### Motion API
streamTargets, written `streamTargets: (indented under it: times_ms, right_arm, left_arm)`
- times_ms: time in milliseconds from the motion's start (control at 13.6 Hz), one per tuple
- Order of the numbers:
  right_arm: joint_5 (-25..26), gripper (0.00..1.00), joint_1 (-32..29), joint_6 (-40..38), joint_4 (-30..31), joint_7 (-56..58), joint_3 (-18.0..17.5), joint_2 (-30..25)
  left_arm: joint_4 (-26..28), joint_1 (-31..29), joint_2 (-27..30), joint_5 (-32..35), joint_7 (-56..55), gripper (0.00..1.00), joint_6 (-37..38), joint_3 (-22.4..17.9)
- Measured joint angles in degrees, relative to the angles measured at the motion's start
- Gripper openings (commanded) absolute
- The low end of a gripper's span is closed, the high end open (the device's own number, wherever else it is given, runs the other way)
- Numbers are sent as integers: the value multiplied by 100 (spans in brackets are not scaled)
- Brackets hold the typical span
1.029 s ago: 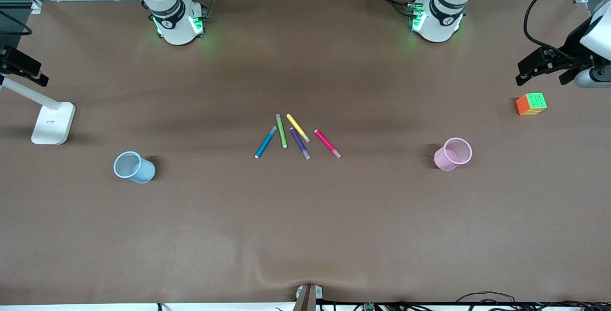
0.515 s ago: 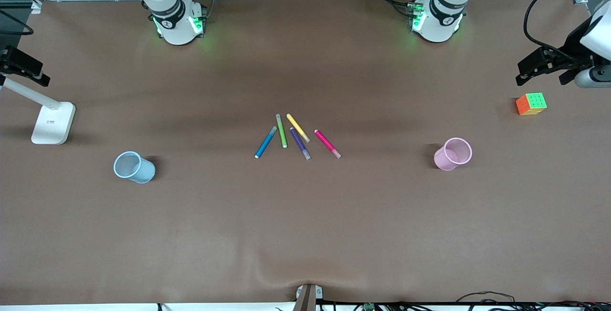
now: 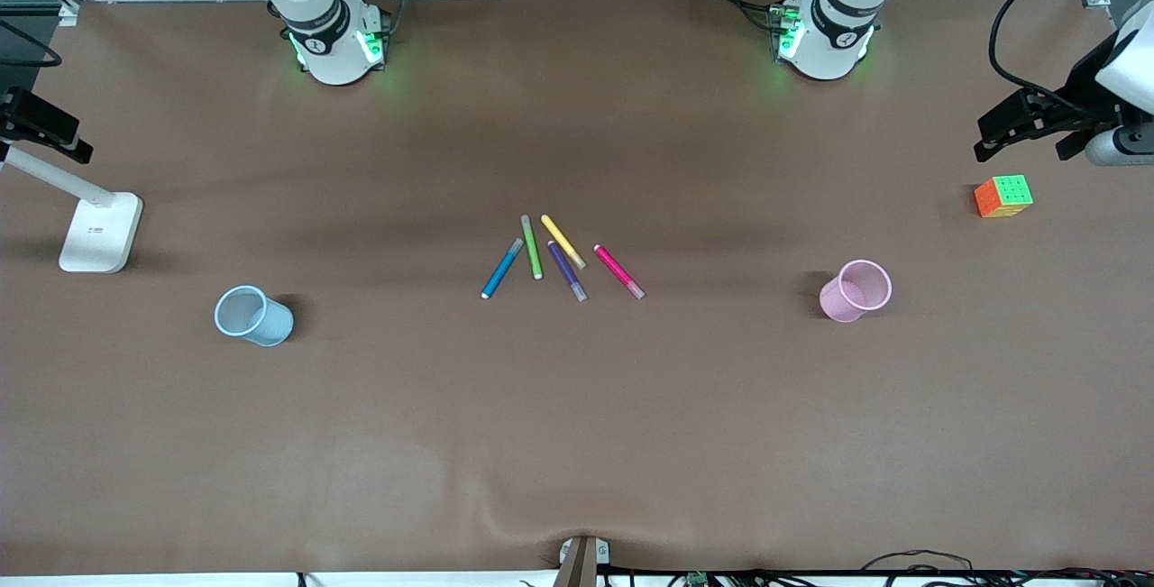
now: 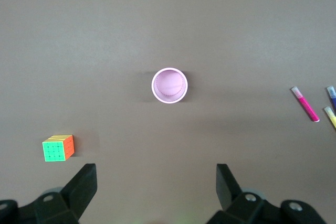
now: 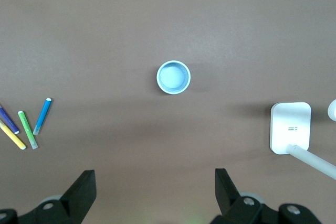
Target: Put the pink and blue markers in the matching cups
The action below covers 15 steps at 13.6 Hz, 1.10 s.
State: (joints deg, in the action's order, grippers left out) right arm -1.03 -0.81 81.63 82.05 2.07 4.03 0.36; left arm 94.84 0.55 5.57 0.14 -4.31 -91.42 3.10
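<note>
We see both arms waiting high above the table (image 3: 577, 443). The left hand (image 4: 156, 182) hangs over the pink cup (image 3: 855, 290), its fingers (image 4: 84, 179) wide apart and holding nothing. The right hand (image 5: 155, 184) hangs over the blue cup (image 3: 253, 316), fingers apart too. The blue marker (image 3: 501, 269) and the pink marker (image 3: 618, 271) lie at mid-table, with green, purple and yellow pens between them.
</note>
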Motion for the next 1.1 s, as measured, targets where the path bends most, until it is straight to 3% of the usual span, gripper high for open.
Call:
streamTargets:
  times_ms: [588,1103]
  right_arm:
    - [0,100,0,9,0,2,-4,3]
    - [0,100,1,20,19,15,-10,86]
  left_arm:
    - [21,10,-12,0,0,100,7,32]
    - [54,64,-642,0,-586,100,-10,564]
